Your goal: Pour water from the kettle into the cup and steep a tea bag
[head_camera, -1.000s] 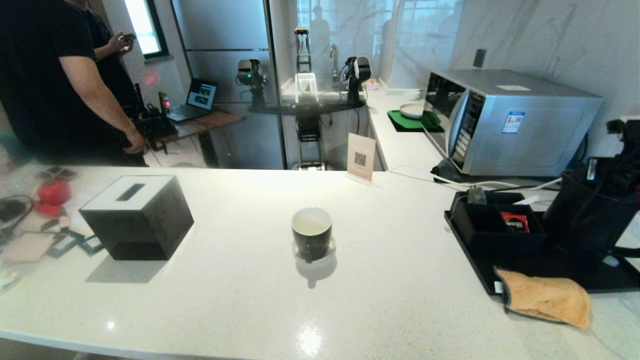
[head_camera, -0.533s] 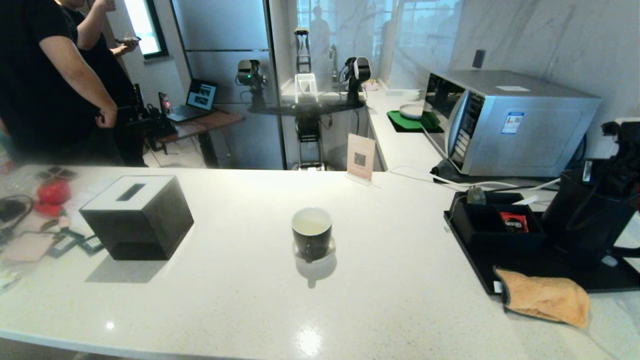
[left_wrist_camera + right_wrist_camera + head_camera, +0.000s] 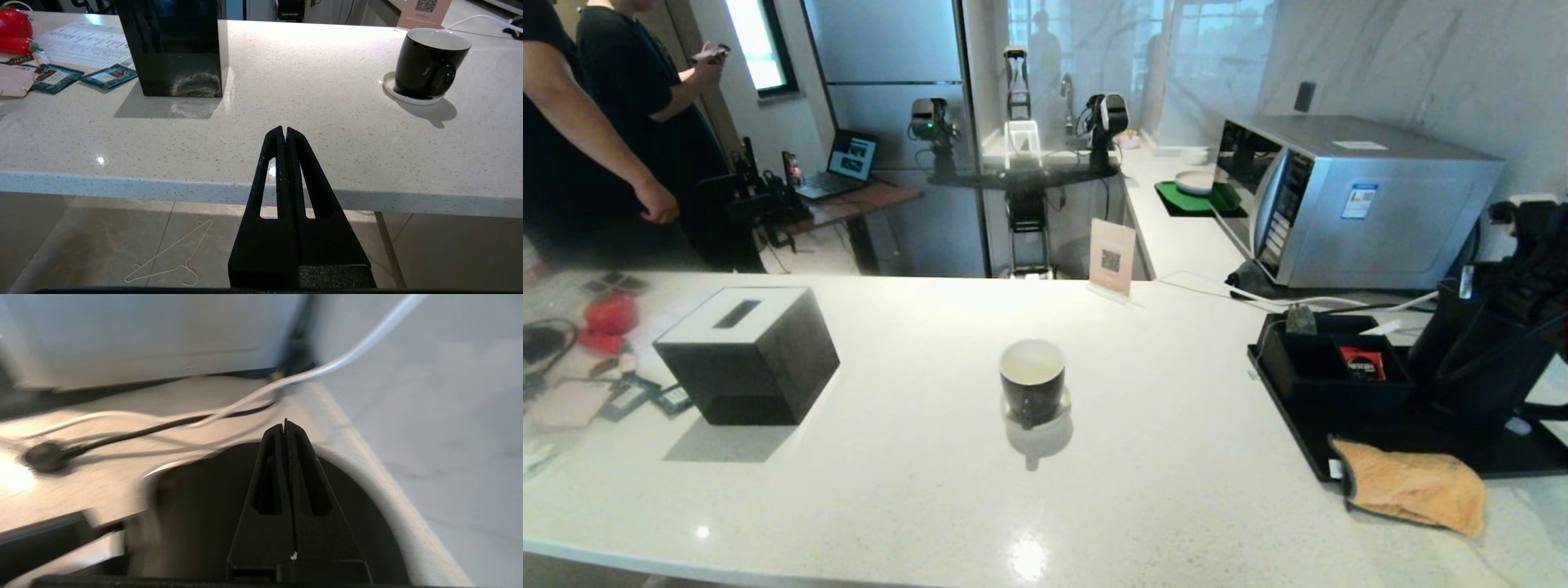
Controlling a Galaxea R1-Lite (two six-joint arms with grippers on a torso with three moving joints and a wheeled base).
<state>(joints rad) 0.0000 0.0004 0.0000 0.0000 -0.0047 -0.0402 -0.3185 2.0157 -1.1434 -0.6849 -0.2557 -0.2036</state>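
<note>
Closed and empty, my right gripper [image 3: 285, 426] hovers above the kettle [image 3: 1474, 363], which stands on the black tray [image 3: 1388, 453] at the counter's 3 o'clock edge; my left gripper [image 3: 284, 132], also closed, hangs parked off the counter's near edge at 6 o'clock. Recommended procedure: open the jaws before descending, align with the kettle's side handle, and keep clear of the cables behind it. Destination is the cup [image 3: 1032, 380], upright at counter centre, well apart from the kettle.
</note>
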